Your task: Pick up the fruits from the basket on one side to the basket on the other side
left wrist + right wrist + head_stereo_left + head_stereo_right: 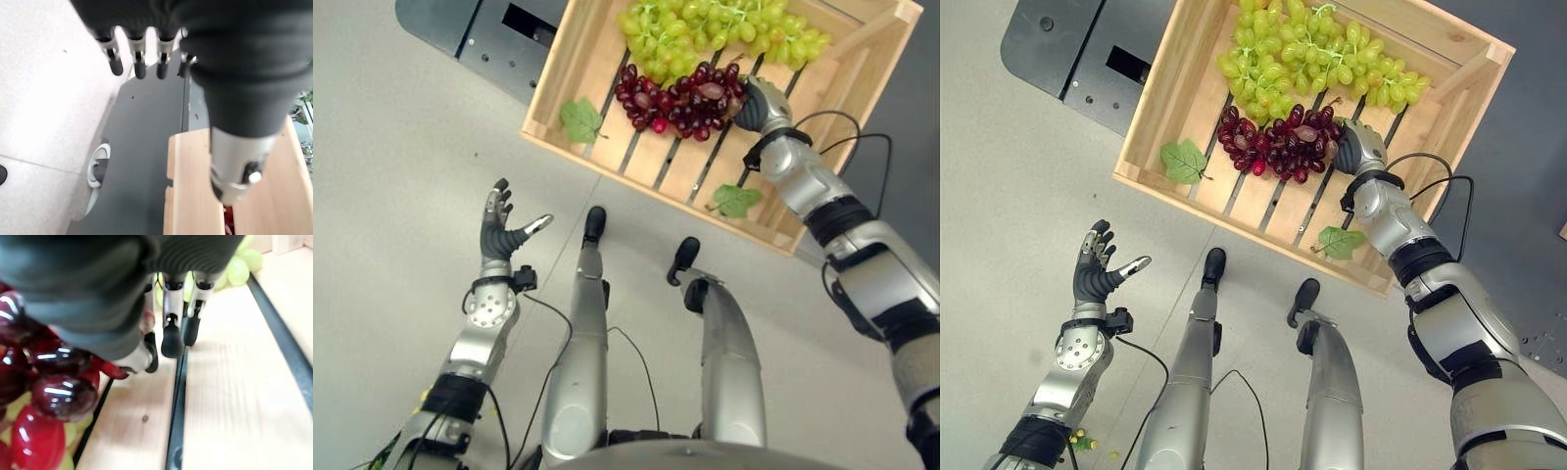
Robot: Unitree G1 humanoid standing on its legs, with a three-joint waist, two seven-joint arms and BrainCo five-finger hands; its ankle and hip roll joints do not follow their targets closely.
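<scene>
One wooden crate [587, 59] sits on a grey stand ahead of me, holding two grape bunches and two green leaves [579, 119]. The green grapes [705, 34] lie toward the far wall; the red grapes [677, 100] lie just beside them, nearer me. My right hand [1359, 147] rests on the slats, touching the red bunch's edge, fingers [171, 340] closing. My left hand [499, 230] hovers open over the floor, well apart from the crate.

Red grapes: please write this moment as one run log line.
right hand: at red grapes, fingers down | left hand: open, idle | crate: green grapes inside
</scene>
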